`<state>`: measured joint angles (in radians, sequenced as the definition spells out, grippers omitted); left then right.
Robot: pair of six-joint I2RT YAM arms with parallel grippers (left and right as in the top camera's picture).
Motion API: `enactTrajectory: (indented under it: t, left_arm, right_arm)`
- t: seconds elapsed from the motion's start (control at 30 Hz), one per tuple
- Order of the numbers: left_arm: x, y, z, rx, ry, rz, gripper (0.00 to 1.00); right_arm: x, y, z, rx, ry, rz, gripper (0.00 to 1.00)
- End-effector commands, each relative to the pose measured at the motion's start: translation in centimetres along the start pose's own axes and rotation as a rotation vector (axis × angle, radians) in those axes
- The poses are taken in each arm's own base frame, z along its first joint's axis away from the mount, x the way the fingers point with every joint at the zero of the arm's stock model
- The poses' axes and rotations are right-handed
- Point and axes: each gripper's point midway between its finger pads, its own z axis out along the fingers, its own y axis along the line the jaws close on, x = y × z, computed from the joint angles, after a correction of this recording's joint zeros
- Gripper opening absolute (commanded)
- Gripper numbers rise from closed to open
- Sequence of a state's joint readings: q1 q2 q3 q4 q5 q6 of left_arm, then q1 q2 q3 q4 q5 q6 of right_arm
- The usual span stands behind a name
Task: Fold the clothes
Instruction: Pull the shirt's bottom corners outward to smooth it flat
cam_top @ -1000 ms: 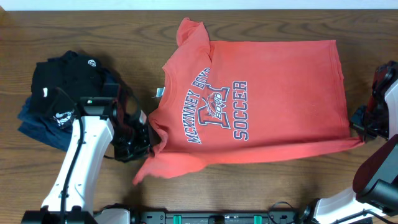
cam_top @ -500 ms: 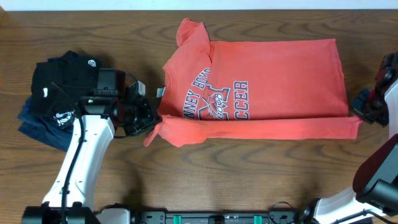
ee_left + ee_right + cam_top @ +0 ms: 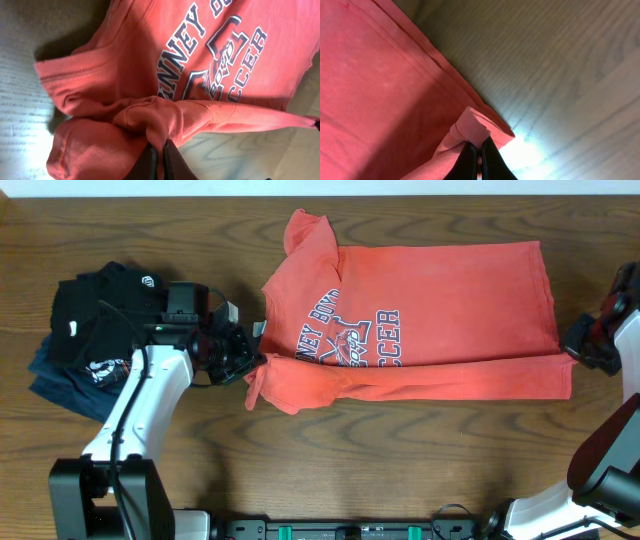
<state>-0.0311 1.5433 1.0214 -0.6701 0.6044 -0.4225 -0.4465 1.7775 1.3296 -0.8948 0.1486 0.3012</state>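
Coral-red T-shirt (image 3: 430, 290) lay across the middle of the frame, its lower long edge doubled up over the chest lettering (image 3: 350, 340). Left gripper (image 3: 252, 362) and right gripper (image 3: 577, 352) were each pinched tight on that edge's ends. The first lengthwise fold appeared half made; the other folds remained.

**Coral T-shirt, near edge folded over**

The coral-red T-shirt (image 3: 440, 290) lies spread flat between the left gripper (image 3: 252, 362) and the right gripper (image 3: 572, 360), each pinching a bunched corner. Its near strip is doubled over, hiding part of the dark lettering (image 3: 345, 340).
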Motion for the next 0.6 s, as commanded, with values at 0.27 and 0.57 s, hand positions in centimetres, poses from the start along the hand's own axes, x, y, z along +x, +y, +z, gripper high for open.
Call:
enactTrajectory:
  t: [0.27,0.57]
  left_arm:
    - [-1.8,0.3,0.6,-0.014,-0.058,0.022,0.06]
    - [-2.7,0.4,0.5,-0.027,-0.095,0.037,0.06]
  right_arm:
    - [0.2,1.5,2.1,-0.055,-0.047,-0.035,0.01]
    - [0.4,2.5,3.6,-0.111,-0.082,-0.032,0.01]
